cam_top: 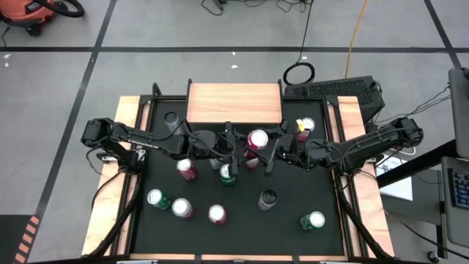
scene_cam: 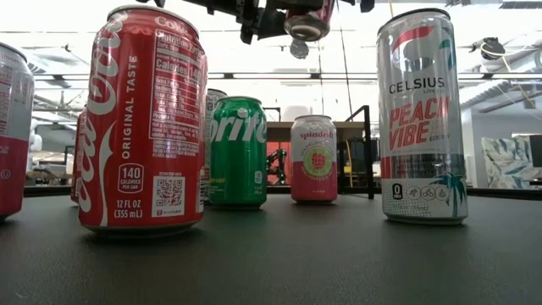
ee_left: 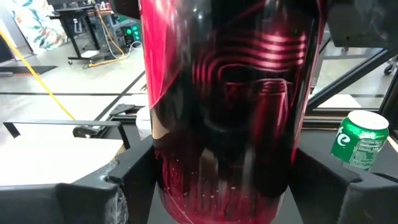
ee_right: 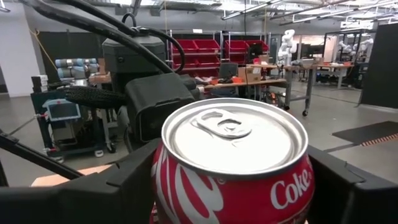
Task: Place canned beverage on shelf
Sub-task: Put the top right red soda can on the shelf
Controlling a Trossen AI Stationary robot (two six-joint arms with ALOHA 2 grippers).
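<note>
A: Where is everything relative to the small light-wood shelf with thin black legs?

B: It stands at the far edge of the black mat on the bench. Just in front of it the left jaws and the right jaws meet around one red Coke can, raised above the mat.

A: Who grips it?

B: The right jaws are clenched on its sides. The left jaws flank its dark-printed side; whether they press, I cannot tell.

A: Its long axis?

B: Tilted, silver top toward the right wrist camera.
</note>
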